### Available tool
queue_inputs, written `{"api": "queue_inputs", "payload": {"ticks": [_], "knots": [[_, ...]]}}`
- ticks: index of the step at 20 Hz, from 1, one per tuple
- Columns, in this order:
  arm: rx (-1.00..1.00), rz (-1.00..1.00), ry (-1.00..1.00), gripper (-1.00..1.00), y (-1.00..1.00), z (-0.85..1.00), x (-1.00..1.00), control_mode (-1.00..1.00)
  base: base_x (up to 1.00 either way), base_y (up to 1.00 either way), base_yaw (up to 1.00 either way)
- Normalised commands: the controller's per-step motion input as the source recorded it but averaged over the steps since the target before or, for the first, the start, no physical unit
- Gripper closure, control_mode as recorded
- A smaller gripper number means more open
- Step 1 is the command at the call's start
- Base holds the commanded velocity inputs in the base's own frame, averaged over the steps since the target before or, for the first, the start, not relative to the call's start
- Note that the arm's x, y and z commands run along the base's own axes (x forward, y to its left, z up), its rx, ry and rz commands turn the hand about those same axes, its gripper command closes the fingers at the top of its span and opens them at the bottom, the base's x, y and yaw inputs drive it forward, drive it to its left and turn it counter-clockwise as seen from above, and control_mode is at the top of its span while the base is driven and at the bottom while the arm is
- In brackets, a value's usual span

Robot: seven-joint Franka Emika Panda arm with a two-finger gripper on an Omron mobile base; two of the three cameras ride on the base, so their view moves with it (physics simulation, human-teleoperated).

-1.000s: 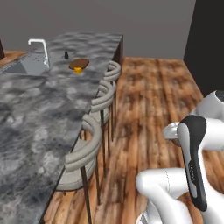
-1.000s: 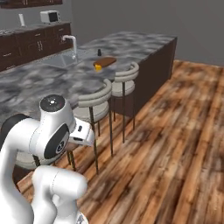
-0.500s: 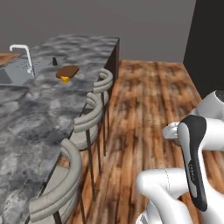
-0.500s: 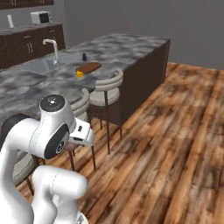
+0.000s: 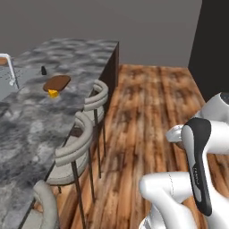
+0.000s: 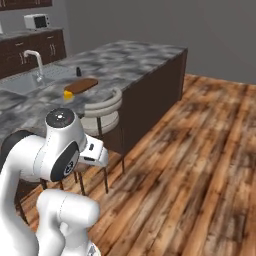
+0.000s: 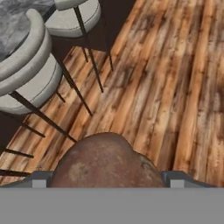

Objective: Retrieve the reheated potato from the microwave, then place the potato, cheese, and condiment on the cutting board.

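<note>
In the hand view a dull-brown potato (image 7: 105,159) sits between the two grey fingertips, with my gripper (image 7: 109,179) shut on it above the wooden floor. On the marble island lies the reddish oval cutting board (image 5: 57,82) (image 6: 81,85). The yellow cheese (image 5: 53,93) (image 6: 67,93) rests at the board's near end. The small black condiment (image 5: 44,70) (image 6: 78,72) stands on the counter just beyond the board. The microwave is on the back counter. My arm is folded close to the base, well away from the island.
Round-backed stools (image 5: 96,96) (image 6: 102,112) (image 7: 30,70) line the island's (image 6: 140,55) near side, their thin dark legs on the plank floor (image 5: 147,103). A sink faucet (image 6: 35,62) stands to the left of the board. The small white microwave (image 6: 36,21) sits on the back counter.
The whole scene has shifted in both base views, so the base has moved along the island. The arm keeps its pose and its grip on the potato.
</note>
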Motion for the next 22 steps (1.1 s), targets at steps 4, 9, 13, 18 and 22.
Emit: {"api": "queue_inputs", "payload": {"ticks": [4,9,13,18,22], "knots": [[0.00,0.00,0.00,1.00,0.00,0.00,0.00,1.00,0.70,-0.52,0.03],[0.00,0.00,0.00,1.00,0.00,0.00,0.00,1.00,0.71,-0.49,0.05],[0.00,0.00,0.00,1.00,0.00,0.00,0.00,1.00,0.72,-0.48,0.07],[0.00,0.00,0.00,1.00,0.00,0.00,0.00,1.00,0.72,-0.46,0.09],[0.00,0.00,0.00,1.00,0.00,0.00,0.00,1.00,0.72,-0.45,0.12]]}}
